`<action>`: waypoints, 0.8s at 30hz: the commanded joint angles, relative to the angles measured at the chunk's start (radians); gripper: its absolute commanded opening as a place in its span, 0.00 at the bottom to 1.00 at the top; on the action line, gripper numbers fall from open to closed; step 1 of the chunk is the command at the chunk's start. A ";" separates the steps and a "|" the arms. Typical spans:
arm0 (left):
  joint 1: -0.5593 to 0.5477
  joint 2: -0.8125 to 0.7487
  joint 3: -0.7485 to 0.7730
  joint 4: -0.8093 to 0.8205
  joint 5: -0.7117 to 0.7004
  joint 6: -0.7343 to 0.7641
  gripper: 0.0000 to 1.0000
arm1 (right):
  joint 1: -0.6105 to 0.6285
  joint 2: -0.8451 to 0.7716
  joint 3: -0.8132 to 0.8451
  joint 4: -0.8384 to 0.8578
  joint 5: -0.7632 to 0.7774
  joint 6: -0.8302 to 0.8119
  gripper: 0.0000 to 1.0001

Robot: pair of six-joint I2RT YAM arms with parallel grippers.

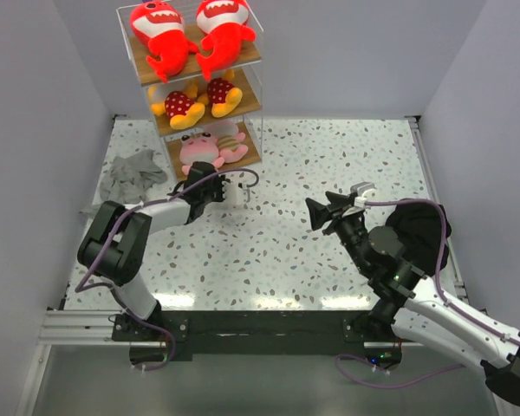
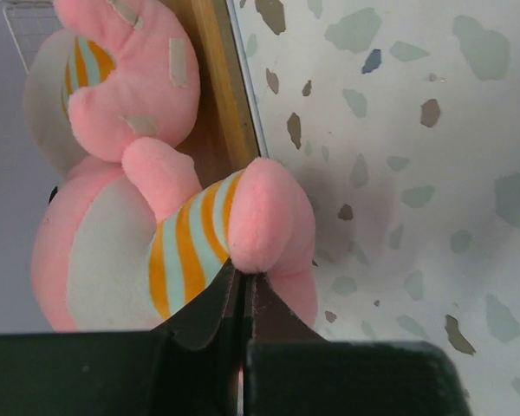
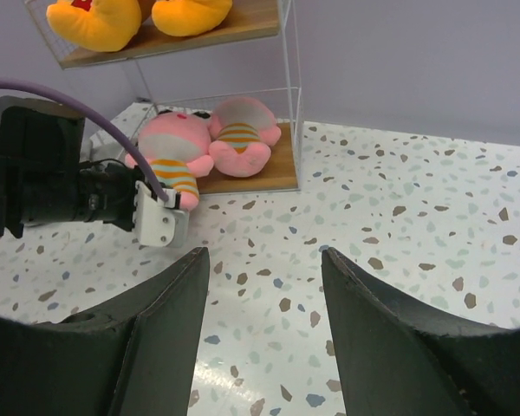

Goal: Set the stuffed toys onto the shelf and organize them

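Note:
The shelf [image 1: 248, 159] stands at the far left. Two red sharks [image 1: 191, 35] lie on its top board, and two yellow toys in polka-dot clothes [image 1: 199, 100] on the middle board. Two pink striped toys [image 1: 212, 149] lie on the bottom board. My left gripper [image 1: 206, 180] is shut, its tips pinching the striped leg of the nearer pink toy [image 2: 260, 217]. That leg hangs over the board's edge [image 2: 212, 78]. The other pink toy [image 2: 130, 78] lies beside it. My right gripper [image 3: 264, 251] is open and empty above the speckled table, facing the shelf [image 3: 260, 173].
A crumpled grey cloth [image 1: 132, 173] lies on the table left of the shelf, beside my left arm. A black bundle [image 1: 425, 230] sits by my right arm near the right wall. White walls close in the table on three sides.

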 commanded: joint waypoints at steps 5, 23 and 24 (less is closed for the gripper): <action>0.029 0.068 0.096 0.158 -0.057 0.071 0.06 | 0.002 0.013 -0.005 0.050 0.025 -0.008 0.59; 0.055 0.105 0.099 0.181 -0.083 0.057 0.18 | 0.002 0.004 -0.017 0.056 0.028 -0.002 0.59; 0.055 0.113 0.104 0.184 -0.085 0.062 0.20 | 0.004 0.005 -0.016 0.055 0.029 -0.002 0.59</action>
